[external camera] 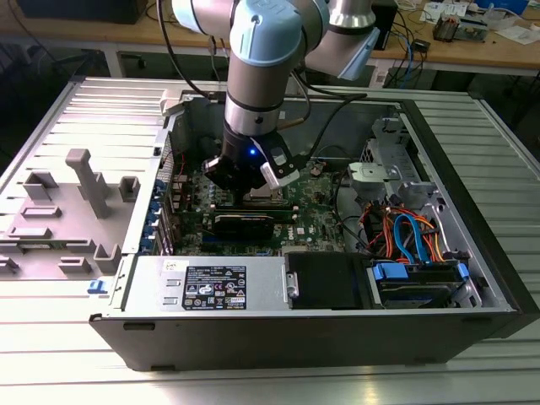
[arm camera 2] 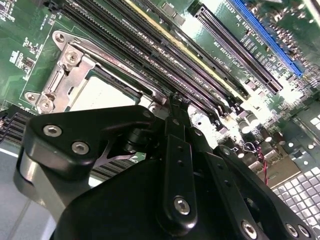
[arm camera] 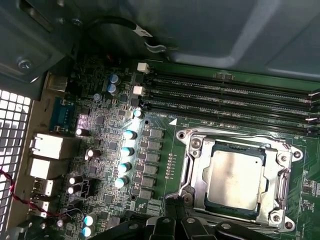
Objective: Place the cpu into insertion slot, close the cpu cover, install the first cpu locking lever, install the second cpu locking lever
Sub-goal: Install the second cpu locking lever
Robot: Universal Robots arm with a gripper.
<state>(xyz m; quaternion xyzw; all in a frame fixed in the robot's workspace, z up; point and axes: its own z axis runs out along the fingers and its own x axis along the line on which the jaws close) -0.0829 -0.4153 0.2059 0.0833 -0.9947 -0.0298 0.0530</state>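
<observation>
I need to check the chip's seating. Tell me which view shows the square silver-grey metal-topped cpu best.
The first wrist view: the square silver-grey cpu lies there with almost its whole top visible inside the silvery metal cover frame. The second wrist view shows part of it behind the black gripper. The exterior view gives a glimpse beneath the arm.

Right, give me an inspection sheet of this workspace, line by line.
Surface: ribbed metal bench carrying an open computer case.
Job's things: cpu seated in the insertion slot; cpu cover lies flat around it.
Clutter: grey plastic holders at the exterior view's left.
Grippers: gripper low over the socket area, holding nothing visible.
Cables: orange and blue leads inside the case; black arm cable.
Surroundings: wooden workbench with parts behind.
</observation>
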